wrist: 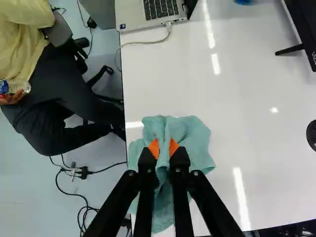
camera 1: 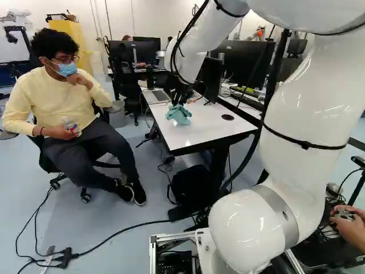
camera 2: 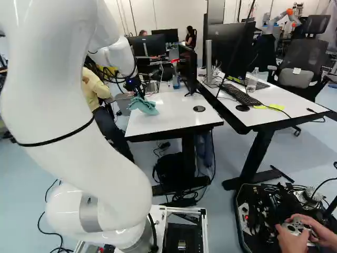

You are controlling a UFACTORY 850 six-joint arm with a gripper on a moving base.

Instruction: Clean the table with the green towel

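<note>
A white tabletop (camera 2: 174, 116), smooth and glossy with streaks of reflected light and a dark edge, carries an open laptop (wrist: 140, 12) and a round black disc (camera 2: 199, 108), with pale blue floor (camera 1: 125, 228) around its base. Near its long side lies the soft, rumpled blue-green towel (wrist: 192, 140), its folds pinched between the orange pads (wrist: 154, 147) of the gripper (camera 2: 139, 95), its long axis seemingly running along the gripper's line, from ahead of the fingertips back beneath them.
</note>
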